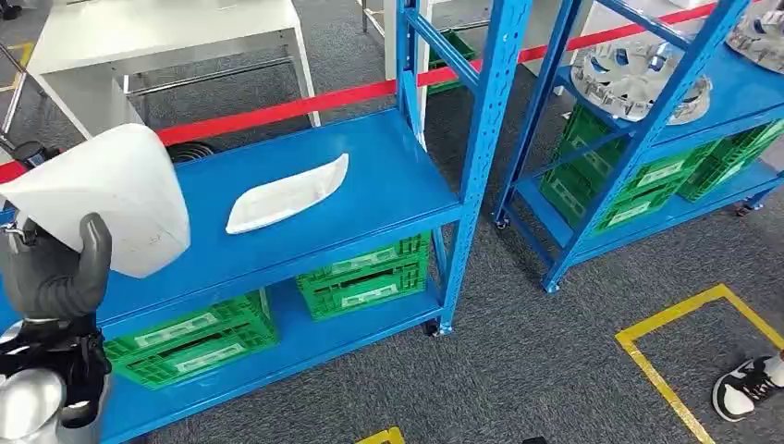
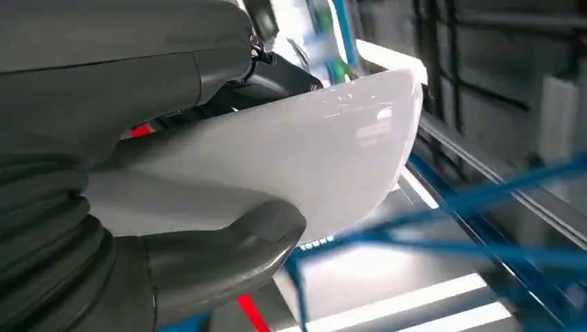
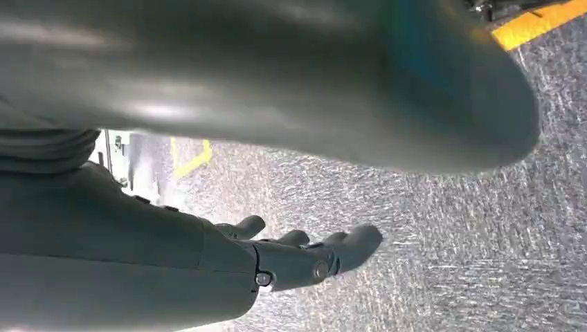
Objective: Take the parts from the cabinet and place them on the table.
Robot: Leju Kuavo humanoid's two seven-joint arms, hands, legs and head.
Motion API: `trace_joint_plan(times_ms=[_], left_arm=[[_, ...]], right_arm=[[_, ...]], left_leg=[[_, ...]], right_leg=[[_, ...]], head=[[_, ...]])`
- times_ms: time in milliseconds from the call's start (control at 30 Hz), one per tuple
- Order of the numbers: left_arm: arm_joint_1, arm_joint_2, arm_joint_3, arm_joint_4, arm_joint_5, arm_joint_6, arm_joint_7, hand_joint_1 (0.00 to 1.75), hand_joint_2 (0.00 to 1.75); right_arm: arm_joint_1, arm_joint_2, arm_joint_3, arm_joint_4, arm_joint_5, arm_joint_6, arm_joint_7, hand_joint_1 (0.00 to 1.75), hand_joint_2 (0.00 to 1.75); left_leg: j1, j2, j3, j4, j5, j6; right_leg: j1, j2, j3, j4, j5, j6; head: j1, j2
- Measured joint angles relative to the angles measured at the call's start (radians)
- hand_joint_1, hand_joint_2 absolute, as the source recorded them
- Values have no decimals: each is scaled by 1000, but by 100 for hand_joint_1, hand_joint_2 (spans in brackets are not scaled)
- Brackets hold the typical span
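My left hand (image 1: 55, 268) grips a large white curved plastic part (image 1: 116, 194) at the left edge of the head view, lifted above the blue cabinet shelf (image 1: 370, 199). The left wrist view shows the same white part (image 2: 304, 152) with the grey thumb (image 2: 221, 256) pressed under its rim. A second white part (image 1: 287, 194), long and pointed, lies flat on the middle of that shelf. My right hand (image 3: 304, 259) hangs over the grey carpet, fingers apart and holding nothing.
Green crates (image 1: 365, 277) fill the cabinet's lower shelf. A second blue rack (image 1: 647, 139) to the right holds silver wheel covers (image 1: 638, 79) and more green crates. A white table (image 1: 157, 42) stands behind red tape. A person's shoe (image 1: 744, 387) is at the lower right, by yellow floor tape.
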Motion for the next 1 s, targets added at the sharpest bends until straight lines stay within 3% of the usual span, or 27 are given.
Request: trace_joint_plan(times_ms=[67, 100, 167, 200, 233, 267, 300, 367, 400, 433, 500, 533, 567, 600, 633, 700, 733, 767, 800, 867, 900, 933, 1000], left_arm=[[25, 14, -9, -38, 87, -83, 1, 175, 175], [35, 22, -14, -51, 117, -113, 3, 175, 175], [50, 32, -27, -71, 188, -181, 11, 175, 175], [60, 35, -32, -76, 223, -212, 14, 175, 175], [68, 39, -40, -80, 244, -233, 17, 175, 175], [76, 42, -44, -84, 260, -252, 18, 175, 175], [82, 43, -48, -91, 281, -275, 18, 175, 175], [84, 43, -56, -108, 324, -323, 23, 175, 175], [83, 43, -61, -120, 348, -352, 35, 175, 175], [86, 42, -67, -127, 362, -368, 47, 175, 175], [86, 36, -77, -138, 375, -379, 68, 175, 175], [87, 33, -80, -143, 376, -380, 74, 175, 175], [87, 29, -83, -145, 376, -383, 76, 175, 175], [86, 23, -86, -148, 376, -389, 77, 175, 175], [87, 17, -88, -151, 376, -392, 80, 175, 175], [89, 8, -91, -149, 376, -400, 93, 175, 175], [89, 6, -92, -148, 377, -401, 97, 175, 175], [89, 3, -93, -146, 377, -403, 100, 175, 175], [89, 1, -94, -143, 377, -406, 102, 175, 175], [90, 0, -94, -143, 377, -413, 102, 175, 175], [90, 0, -94, -144, 377, -419, 102, 175, 175], [90, 0, -94, -145, 376, -421, 102, 175, 175], [90, -3, -96, -144, 372, -424, 105, 175, 175]], right_arm=[[0, 2, 0, 0, 3, 5, -6, 0, 0], [-1, 2, 0, 0, 4, 5, -5, 0, 0], [1, 2, -1, 0, 3, 5, -2, 0, 0], [1, 2, -2, 0, 1, 6, -3, 0, 0], [0, 2, -2, 0, 0, 8, -5, 0, 0], [0, 2, -3, 0, -1, 8, -8, 0, 0], [0, 2, -4, 0, -2, 9, -13, 0, 0], [0, 4, -7, 0, -1, 10, -14, 0, 0], [-1, 6, -8, 0, -1, 8, -8, 0, 0], [-1, 7, -9, 0, -1, 6, -3, 0, 0], [-2, 7, -13, 0, -4, 6, 2, 0, 0], [-2, 10, -15, 0, -6, 7, 2, 0, 0], [-1, 10, -16, 0, -7, 7, 1, 0, 0], [-1, 10, -16, 0, -7, 6, 1, 0, 0], [-1, 11, -16, 0, -6, 6, 5, 0, 0], [-2, 11, -16, 0, -6, 2, 13, 0, 0], [-2, 11, -17, 0, -8, 1, 14, 0, 0], [-2, 11, -18, 0, -11, 2, 12, 0, 0], [-2, 10, -20, 0, -14, 2, 7, 0, 0], [-3, 10, -23, 0, -15, 3, -2, 0, 0], [-5, 10, -23, 0, -13, 3, -2, 0, 0], [-8, 10, -23, 0, -12, 2, 2, 0, 0], [-8, 10, -23, 0, -10, -1, 10, 0, 0]], left_leg=[[4, 0, -10, 8, -4, -13], [4, 2, -22, 36, -43, -18], [7, 2, -69, 180, -144, -28], [7, 1, -92, 256, -182, -30], [7, 1, -98, 297, -196, -30], [7, 1, -83, 293, -185, -29], [6, 1, -43, 241, -154, -24], [3, 1, 76, 61, -90, -8], [-2, 2, 123, -23, -110, 1], [-7, 3, 134, -26, -99, -1], [-13, 1, 118, -30, -92, 6], [-14, 2, 115, -32, -86, 15], [-2, 5, 111, -45, -68, 27], [-2, 10, 102, -47, -58, 34], [-2, 10, 93, -46, -49, 41], [-3, 11, 67, -41, -28, 43], [-3, 12, 51, -36, -19, 43], [-3, 13, 35, -31, -12, 41], [-2, 14, 19, -24, -5, 39], [0, 15, -8, -8, 4, 31], [0, 15, -18, 4, 8, 26], [-5, 15, -28, 12, 11, 21], [-5, 16, -27, 13, 21, 9]], right_leg=[[-5, -3, -7, -7, 14, -21], [-5, -3, -13, -8, 19, -28], [-3, -6, -29, -8, 32, -33], [-2, -7, -39, -7, 39, -34], [0, -8, -48, -7, 45, -34], [1, -8, -56, -6, 52, -34], [3, -8, -65, -6, 59, -34], [6, -7, -77, -5, 72, -30], [6, -7, -79, -5, 79, -26], [6, -7, -80, -8, 86, -17], [2, -8, -79, -13, 99, -4], [1, -8, -78, -20, 106, 3], [3, -7, -81, -19, 107, 9], [2, -7, -91, 2, 70, 13], [2, -7, -108, 50, 10, 16], [1, -7, -153, 205, -98, 25], [2, -7, -165, 266, -114, 27], [1, -7, -161, 291, -102, 28], [1, -7, -131, 268, -69, 29], [0, -8, -21, 118, -10, 28], [0, -8, 42, 24, -27, 25], [5, -7, 62, -15, -46, 17], [5, -5, 49, -7, -39, 1]], head=[[1, 0], [-1, 0], [-2, 0], [-2, 0], [-2, 0], [-2, 0], [-2, 0], [-2, 0], [-1, 0], [-1, 0], [-3, 0], [-3, 0], [-3, 0], [-3, 0], [1, 0], [2, 0], [1, 0], [2, 0], [2, 0], [2, 0], [2, 0], [3, 0], [1, 0]])
